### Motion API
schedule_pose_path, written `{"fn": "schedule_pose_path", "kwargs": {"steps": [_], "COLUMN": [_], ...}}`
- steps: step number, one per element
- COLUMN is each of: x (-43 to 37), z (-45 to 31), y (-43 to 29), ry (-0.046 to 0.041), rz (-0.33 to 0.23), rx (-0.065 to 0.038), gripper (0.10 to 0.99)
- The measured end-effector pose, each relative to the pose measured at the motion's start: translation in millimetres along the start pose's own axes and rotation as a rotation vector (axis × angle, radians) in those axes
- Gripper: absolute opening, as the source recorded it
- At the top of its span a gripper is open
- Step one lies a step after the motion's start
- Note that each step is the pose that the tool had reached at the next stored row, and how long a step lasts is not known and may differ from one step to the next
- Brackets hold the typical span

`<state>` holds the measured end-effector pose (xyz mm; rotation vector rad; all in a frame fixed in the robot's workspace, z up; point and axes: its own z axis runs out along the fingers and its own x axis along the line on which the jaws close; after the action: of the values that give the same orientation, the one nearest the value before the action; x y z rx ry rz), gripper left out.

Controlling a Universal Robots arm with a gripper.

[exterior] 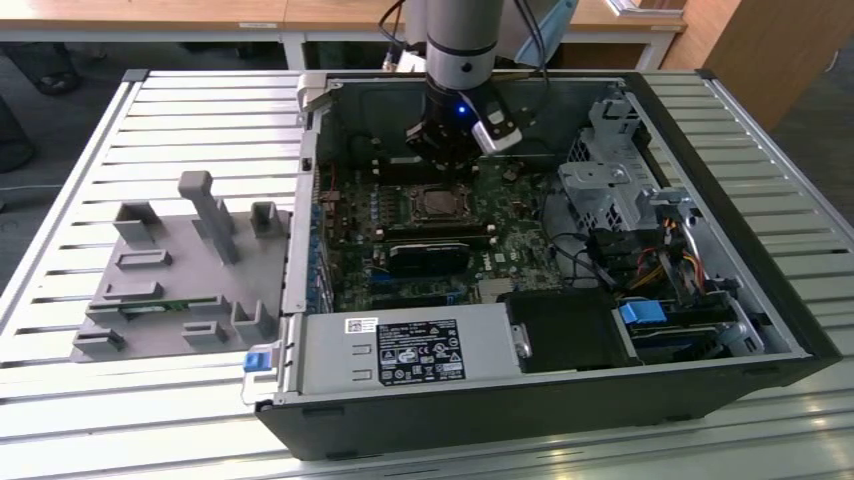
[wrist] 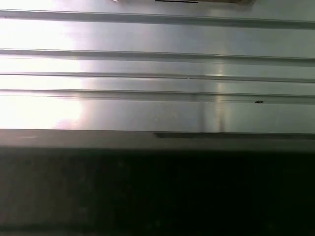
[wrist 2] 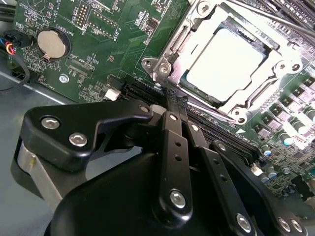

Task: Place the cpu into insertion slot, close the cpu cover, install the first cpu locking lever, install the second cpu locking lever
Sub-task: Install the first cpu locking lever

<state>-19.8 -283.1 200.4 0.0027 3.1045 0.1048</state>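
Cpu [wrist 2: 224,66] seated, cpu cover [wrist 2: 170,58] down over it.
The gripper [wrist 2: 175,101] sits at the insertion slot's [wrist 2: 252,35] edge, jaws drawn together; I cannot tell whether either locking lever is latched.

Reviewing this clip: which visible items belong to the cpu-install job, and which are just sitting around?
Job in hand:
- cpu, seated in its socket
- cpu cover, down over it
- claw, shut, at the cover's edge

Lying about:
- coin battery
- grey fixture tray on the slatted table
- power supply box
- coloured cables
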Motion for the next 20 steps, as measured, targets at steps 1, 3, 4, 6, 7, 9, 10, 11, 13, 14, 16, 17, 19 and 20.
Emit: {"fn": "schedule_pose_path", "kwargs": {"steps": [1,3,4,6,7,9,10,11,13,14,16,17,19,20], "x": [0.0,0.0,0.0,0.0,0.0,-0.1,-0.1,-0.1,-0.1,-0.1,-0.1,-0.1,0.0,0.0], "z": [0.2,0.4,0.5,0.6,0.4,-1.8,-2.2,-2.2,-2.1,-1.9,-1.0,-0.5,0.3,0.6], "y": [0.0,0.0,0.0,0.0,0.0,0.2,0.2,0.2,0.2,0.2,0.1,0.1,0.0,0.0], "ry": [0.0000,0.0001,0.0001,-0.0001,-0.0002,0.0000,-0.0001,-0.0002,-0.0001,-0.0001,0.0000,0.0000,0.0000,0.0001], "rz": [0.000,0.000,0.000,0.000,0.000,0.000,0.000,0.000,0.000,0.000,0.000,0.000,0.000,0.000], "rx": [0.000,0.000,0.000,0.000,-0.001,-0.001,0.000,-0.001,-0.001,-0.001,0.000,0.000,0.000,0.001], "gripper": [0.106,0.106,0.106,0.106,0.106,0.106,0.106,0.106,0.106,0.106,0.106,0.106,0.106,0.106]}}
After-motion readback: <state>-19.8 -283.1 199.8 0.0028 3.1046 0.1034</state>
